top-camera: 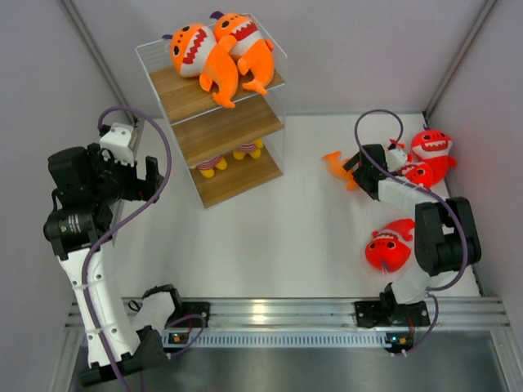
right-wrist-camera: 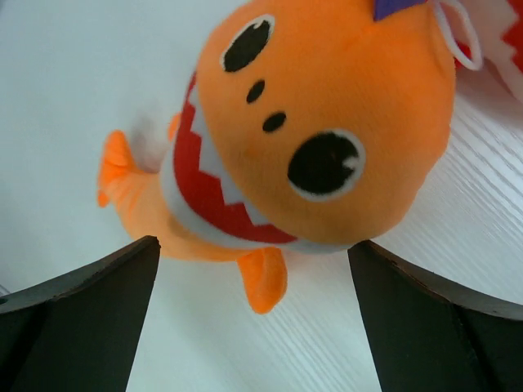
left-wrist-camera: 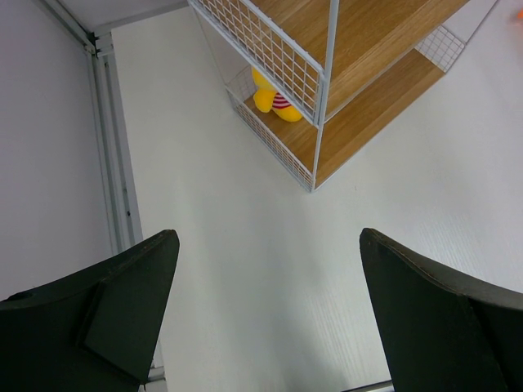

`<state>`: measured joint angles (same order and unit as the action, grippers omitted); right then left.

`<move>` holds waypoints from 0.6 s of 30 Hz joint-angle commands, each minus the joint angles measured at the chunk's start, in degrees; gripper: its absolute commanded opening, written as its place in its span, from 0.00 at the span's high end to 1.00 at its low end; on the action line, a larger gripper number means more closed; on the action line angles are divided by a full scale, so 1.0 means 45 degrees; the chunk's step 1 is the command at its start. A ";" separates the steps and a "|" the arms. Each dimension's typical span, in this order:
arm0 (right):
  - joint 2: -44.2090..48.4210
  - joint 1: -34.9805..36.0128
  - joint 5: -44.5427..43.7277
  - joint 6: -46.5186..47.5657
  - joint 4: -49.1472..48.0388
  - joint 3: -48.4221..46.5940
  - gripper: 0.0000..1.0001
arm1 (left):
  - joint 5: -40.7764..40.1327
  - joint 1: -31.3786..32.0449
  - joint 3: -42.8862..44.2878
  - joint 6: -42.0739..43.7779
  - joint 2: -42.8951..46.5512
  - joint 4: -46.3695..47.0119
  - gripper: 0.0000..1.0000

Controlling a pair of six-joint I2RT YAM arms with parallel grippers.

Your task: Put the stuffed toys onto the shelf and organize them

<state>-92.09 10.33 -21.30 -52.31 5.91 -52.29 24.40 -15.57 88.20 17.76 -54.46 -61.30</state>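
Orange plush is covering the top board of the shelf (top-camera: 225,122), which is standing at the far left of the bench (top-camera: 286,237). There the first orange shark (top-camera: 189,49) and the second orange shark (top-camera: 255,57) are lying side by side and touching, with their tails hanging over the board's front edge. The middle board is showing only bare wood. On the bottom board two small striped figures (top-camera: 211,166) with yellow feet are standing next to each other.

A third orange shark (right-wrist-camera: 327,122) is lying on the bench toward the far right corner, well apart from the shelf. Its toothy mouth is turned to the left in the wrist view and its tail is pointing toward the shelf in the overhead view. The right arm (top-camera: 409,196) is reaching over it. The right jaws are standing wide open, one finger (right-wrist-camera: 90,318) on each side of the shark's lower fin, and neither is pressing on the plush.

Just beyond it, in the far right corner, two red sharks (top-camera: 431,144) are lying against each other. A third red shark (top-camera: 390,249) is lying face up near the right edge, just beside the right arm's base.

The left arm (top-camera: 82,204) is hanging above the bench by the left edge, just beside the shelf's near corner. The left jaws are spread wide open with only bare bench showing between the fingers (left-wrist-camera: 131,302).
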 commanded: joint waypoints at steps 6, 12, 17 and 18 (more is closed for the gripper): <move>-0.1310 -0.0536 -0.0911 -0.1245 -0.1197 -0.1349 0.23 | -0.0130 0.0062 -0.0030 0.0038 -0.0066 0.0340 0.02; -0.2073 -0.2097 0.0630 -0.1753 -0.2344 -0.0763 0.23 | -0.0110 0.0043 0.0028 0.0018 -0.0163 0.0340 0.02; -0.3260 -0.3134 0.1837 0.0216 -0.2837 -0.1756 0.40 | -0.0071 0.0043 0.0106 -0.0020 -0.0223 0.0340 0.02; -0.3478 -0.3309 0.2152 0.0741 -0.2934 -0.2126 0.46 | -0.0071 0.0043 0.0126 -0.0040 -0.0223 0.0340 0.02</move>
<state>-104.36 -2.74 -15.94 -54.87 -2.94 -57.41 24.34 -15.57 88.12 17.76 -55.42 -61.30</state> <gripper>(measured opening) 0.587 0.983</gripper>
